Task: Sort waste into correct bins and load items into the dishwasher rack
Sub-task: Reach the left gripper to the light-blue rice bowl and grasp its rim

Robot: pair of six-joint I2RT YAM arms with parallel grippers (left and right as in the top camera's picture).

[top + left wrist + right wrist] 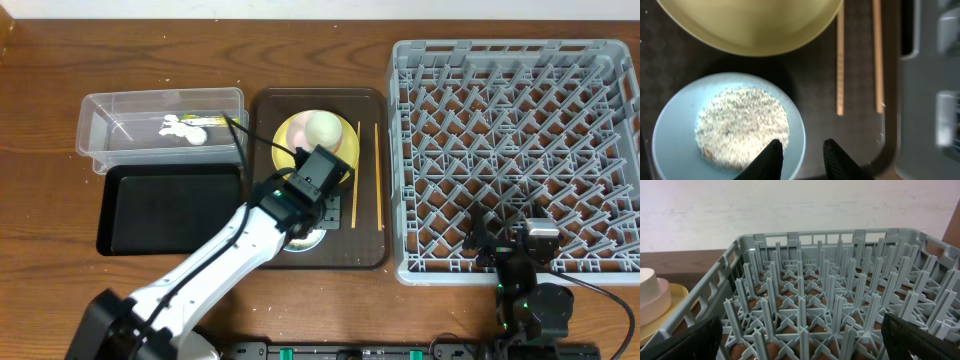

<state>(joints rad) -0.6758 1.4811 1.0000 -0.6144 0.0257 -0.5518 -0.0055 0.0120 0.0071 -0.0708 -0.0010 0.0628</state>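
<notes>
A pale blue bowl (675,135) holding a heap of off-white rice crumbs (742,125) sits on the brown serving tray (370,255). My left gripper (801,146) is open. Its fingers straddle the bowl's right rim, one over the inside and one outside. In the overhead view the left gripper (312,218) covers most of the bowl (303,244). A yellow plate (290,135) carries a pink bowl (322,128). Two chopsticks (840,65) lie to the right. My right gripper (800,342) is wide open and empty over the grey rack's (505,60) front edge. A small white cup sits in the pink bowl.
A clear tub (100,115) at the back left holds a white paper scrap (182,127) and a yellow-green wrapper (212,120). A shallow black tray (170,210) lies in front of it. The rack (805,295) has rows of upright pegs.
</notes>
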